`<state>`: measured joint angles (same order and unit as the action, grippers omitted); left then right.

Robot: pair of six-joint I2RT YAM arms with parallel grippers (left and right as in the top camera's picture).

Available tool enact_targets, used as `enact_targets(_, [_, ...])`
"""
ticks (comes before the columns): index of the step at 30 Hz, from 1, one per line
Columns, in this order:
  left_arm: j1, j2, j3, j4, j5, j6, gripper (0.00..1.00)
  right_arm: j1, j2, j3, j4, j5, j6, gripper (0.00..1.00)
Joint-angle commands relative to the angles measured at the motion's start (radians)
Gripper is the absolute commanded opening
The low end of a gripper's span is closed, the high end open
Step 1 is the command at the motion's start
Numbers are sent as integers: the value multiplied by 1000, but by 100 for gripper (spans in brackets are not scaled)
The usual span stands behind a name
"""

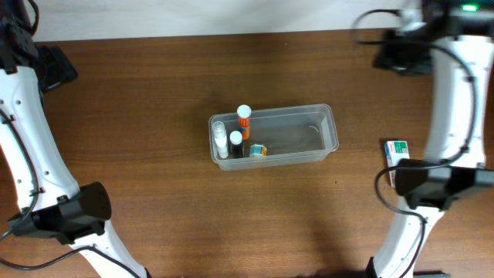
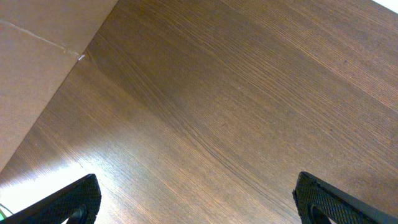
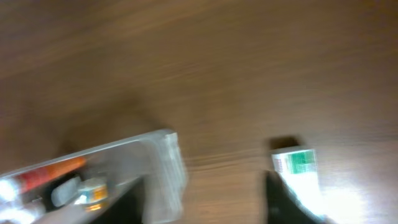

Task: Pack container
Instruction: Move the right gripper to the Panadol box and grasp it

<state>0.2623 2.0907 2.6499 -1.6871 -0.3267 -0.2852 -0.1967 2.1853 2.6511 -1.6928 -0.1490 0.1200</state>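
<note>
The clear plastic container (image 1: 328,130) lies in the middle of the table. At its left end it holds an orange bottle with a white cap (image 1: 244,120), a white bottle (image 1: 220,140), a dark bottle with a white cap (image 1: 236,144) and a small jar (image 1: 257,150). My left gripper (image 1: 55,66) is far left; in the left wrist view it (image 2: 199,190) is open and empty over bare wood. My right gripper (image 1: 401,51) is at the far right, away from the container. In the blurred right wrist view it (image 3: 205,199) is open and empty, with the container (image 3: 166,163) by its left finger.
A white-and-green medicine box (image 1: 397,154) lies on the table right of the container, beside my right arm; it also shows in the right wrist view (image 3: 296,163). The table's back edge runs along the top of the overhead view.
</note>
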Motion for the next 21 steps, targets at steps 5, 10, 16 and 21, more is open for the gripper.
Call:
enact_targets(5, [3, 5, 3, 0, -10, -10, 100, -174, -30, -35, -6, 23, -45, 97])
enact_targets(10, [3, 5, 3, 0, -10, -10, 100, -240, -30, -160, -6, 26, -126, 98])
enact_targets(16, [3, 5, 3, 0, -10, -10, 100, -283, -30, -367, -2, 30, -245, 98])
enact_targets(21, [3, 5, 3, 0, -10, -10, 100, -289, -29, -584, 87, 31, -288, 98])
